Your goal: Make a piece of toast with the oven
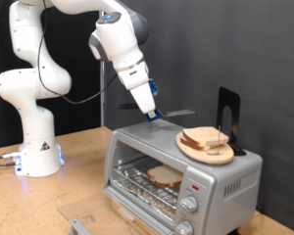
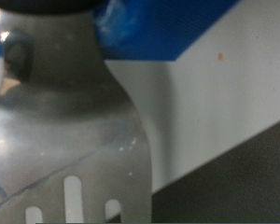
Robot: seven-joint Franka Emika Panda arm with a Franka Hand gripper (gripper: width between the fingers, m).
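The silver-grey oven [image 1: 225,176] stands on the wooden table at the exterior view's lower right. One piece of toast [image 1: 165,176] lies on the wire rack inside it. The door looks dropped open. A round wooden plate [image 1: 191,147] on the oven's roof carries a stack of like slices [image 1: 206,138]. My gripper [image 1: 150,108] hangs just above the roof, to the exterior view's left of the plate. It is shut on the neck of a metal spatula [image 1: 159,115]. In the wrist view the slotted blade [image 2: 75,140] shows, with a blue gripper finger at its neck.
A black upright stand [image 1: 228,110] is behind the plate on the oven's roof. The arm's white base [image 1: 37,147] sits on the table at the exterior view's left. The open oven door's grey metal handle shows at the exterior view's lower edge. Round knobs [image 1: 189,206] are on the oven's front.
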